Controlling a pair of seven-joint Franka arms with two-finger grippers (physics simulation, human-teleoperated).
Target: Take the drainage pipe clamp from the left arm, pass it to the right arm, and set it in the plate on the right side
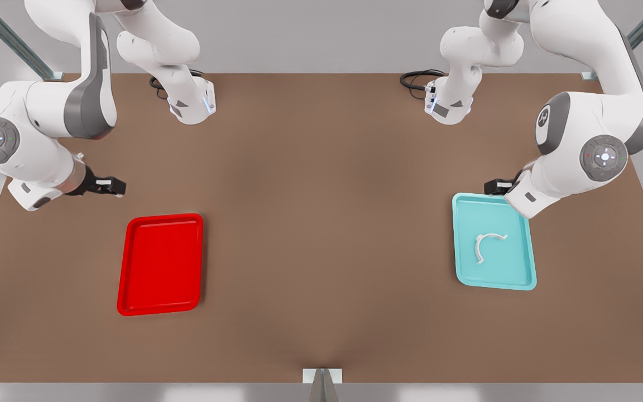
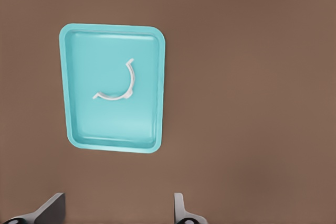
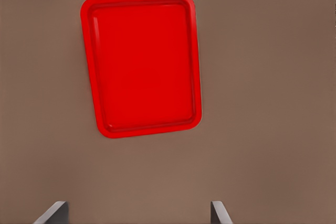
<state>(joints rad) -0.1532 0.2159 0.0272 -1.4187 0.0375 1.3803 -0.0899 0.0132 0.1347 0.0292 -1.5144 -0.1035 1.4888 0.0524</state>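
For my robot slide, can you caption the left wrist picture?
Open left gripper hovers above the table, facing the white drainage pipe clamp in the teal tray.

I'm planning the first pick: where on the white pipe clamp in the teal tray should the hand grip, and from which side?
Probably from straight above, pinching the middle of the pipe clamp's arc across its thin strip. It lies flat inside the teal tray, so the rim blocks a sideways approach, and the bent end tabs look too small to hold. The left hand is open near the tray; the right hand waits open by the red tray.
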